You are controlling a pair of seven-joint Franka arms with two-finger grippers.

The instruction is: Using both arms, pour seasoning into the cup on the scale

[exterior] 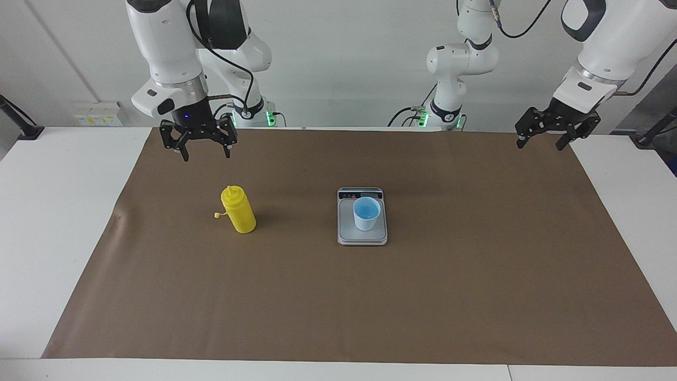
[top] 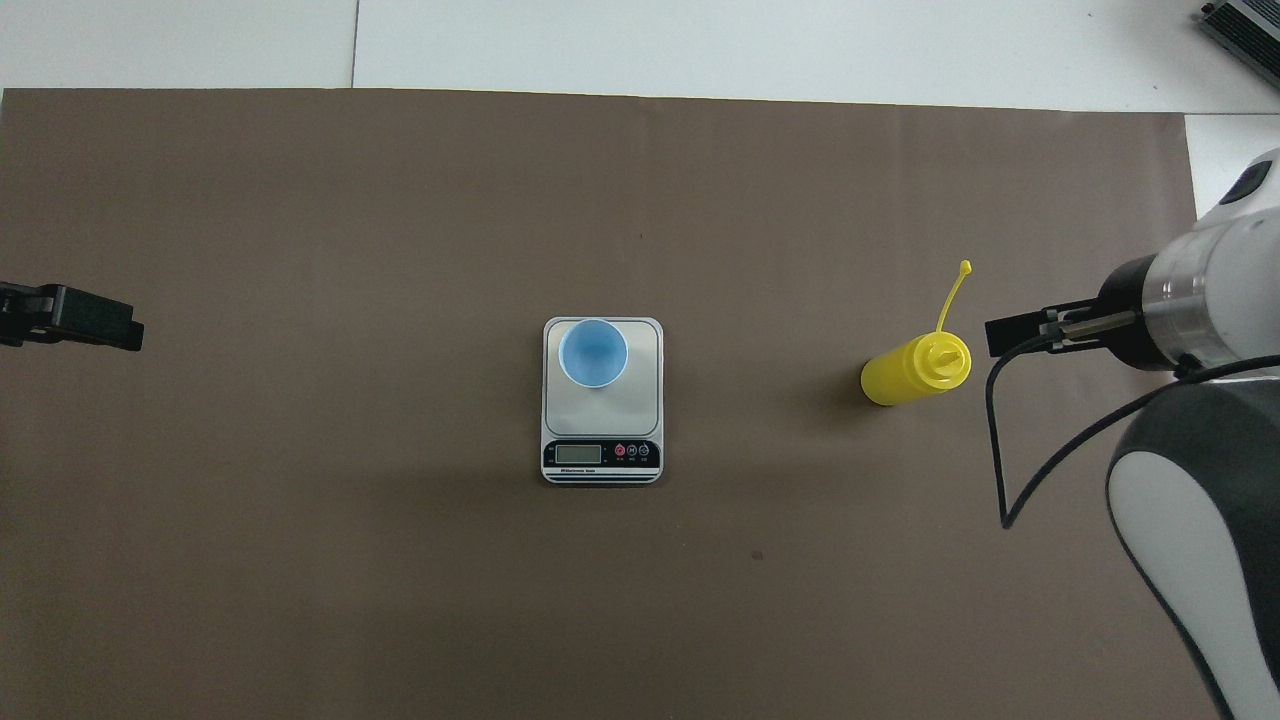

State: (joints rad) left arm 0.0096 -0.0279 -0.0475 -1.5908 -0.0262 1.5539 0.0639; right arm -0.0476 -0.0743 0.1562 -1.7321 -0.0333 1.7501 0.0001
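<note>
The right end effector (exterior: 206,149) hung with its fingers spread wide and empty over the brown mat (exterior: 476,275), close to the yellow seasoning bottle (exterior: 239,210), which stood upright toward the right arm's end of the surface (exterior: 58,211). The left end effector (exterior: 545,138) hung open and empty at the left arm's end. Mid-mat, the blue cup (exterior: 366,212) stood upright on the scale (exterior: 362,238), well apart from the bottle.

Seasoning bottle (exterior: 238,210): bright yellow throughout. Cup (exterior: 366,212): pale blue outside, brighter blue inside. Scale (exterior: 362,236): silver-grey, with a dark display strip. Table (exterior: 58,211): white, covered by a plain brown sheet (exterior: 370,301). Both arms white; right hand (exterior: 199,142) and left hand (exterior: 550,135) black.
</note>
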